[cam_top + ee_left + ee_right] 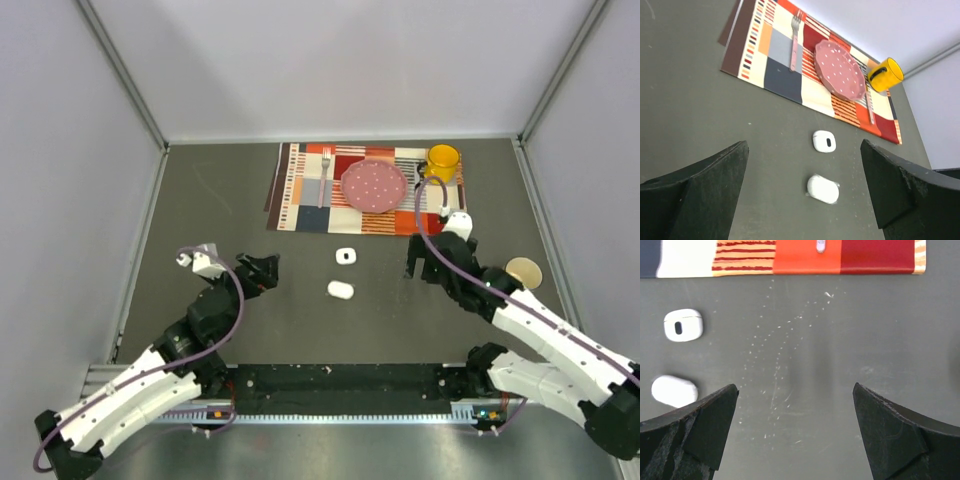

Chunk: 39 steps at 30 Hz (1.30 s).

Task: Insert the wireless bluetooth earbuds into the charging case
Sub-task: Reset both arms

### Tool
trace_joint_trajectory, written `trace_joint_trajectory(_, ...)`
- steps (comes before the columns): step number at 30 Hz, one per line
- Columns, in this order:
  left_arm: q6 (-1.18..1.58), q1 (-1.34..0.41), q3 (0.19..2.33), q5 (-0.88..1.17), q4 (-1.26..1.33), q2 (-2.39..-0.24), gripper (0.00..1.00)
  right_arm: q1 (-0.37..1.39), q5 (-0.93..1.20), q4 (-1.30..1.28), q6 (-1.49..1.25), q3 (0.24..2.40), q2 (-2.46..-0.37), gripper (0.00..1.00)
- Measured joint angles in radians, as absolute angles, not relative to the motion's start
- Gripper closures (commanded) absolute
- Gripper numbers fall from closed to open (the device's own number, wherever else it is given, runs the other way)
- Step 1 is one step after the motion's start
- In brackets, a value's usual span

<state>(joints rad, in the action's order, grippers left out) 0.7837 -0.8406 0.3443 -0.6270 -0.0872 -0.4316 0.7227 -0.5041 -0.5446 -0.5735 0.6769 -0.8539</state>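
Top external view: on the dark table point(220, 220), near its middle, lie two white pebble-like charging cases, the slotted case point(346, 256) at 12 o'clock of the smooth case point(340, 290), close but apart. The left gripper point(266, 270) sits at their 9 o'clock and the right gripper point(412, 260) at 3 o'clock, both with jaws spread wide and holding nothing. Whether earbuds sit inside either case cannot be told. At the table's 12 o'clock a striped placemat point(300, 200) carries a fork point(325, 175), a pink dotted plate point(374, 185) and a yellow mug point(442, 160).

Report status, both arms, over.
Left pincer and right pincer open, empty. White pebble-shaped plastic case with dark slot and plain white pebble-shaped case between them; earbuds not visible. Nothing blocking.
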Motion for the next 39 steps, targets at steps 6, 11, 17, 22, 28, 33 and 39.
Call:
trace_joint_trajectory(6, 0.716, -0.841, 0.344, -0.67, -0.192, -0.307, 0.01, 0.486, -0.326, -0.535, -0.519, 0.736, -0.973, 0.01)
trace_joint_trajectory(11, 0.608, -0.84, 0.436, -0.621, -0.303, -0.408, 0.01, 0.439, -0.238, -0.505, -0.496, 0.756, -1.018, 0.01)
trace_joint_trajectory(17, 0.445, -0.841, 0.605, -0.49, -0.358, -0.661, 0.01, 0.435, -0.093, -0.488, -0.453, 0.782, -1.076, 0.01)
trace_joint_trajectory(22, 0.409, -0.841, 0.673, -0.444, -0.369, -0.787, 0.01, 0.433, -0.079, -0.477, -0.456, 0.788, -1.106, 0.01)
trace_joint_trajectory(28, 0.418, -0.841, 0.673, -0.508, -0.376, -0.753, 0.01, 0.429, -0.133, -0.465, -0.456, 0.788, -1.144, 0.01)
trace_joint_trajectory(33, 0.436, -0.841, 0.655, -0.57, -0.376, -0.663, 0.01, 0.429, -0.218, -0.408, -0.449, 0.783, -1.148, 0.01)
trace_joint_trajectory(39, 0.442, -0.841, 0.623, -0.609, -0.377, -0.606, 0.01, 0.428, -0.334, -0.319, -0.435, 0.739, -1.146, 0.01)
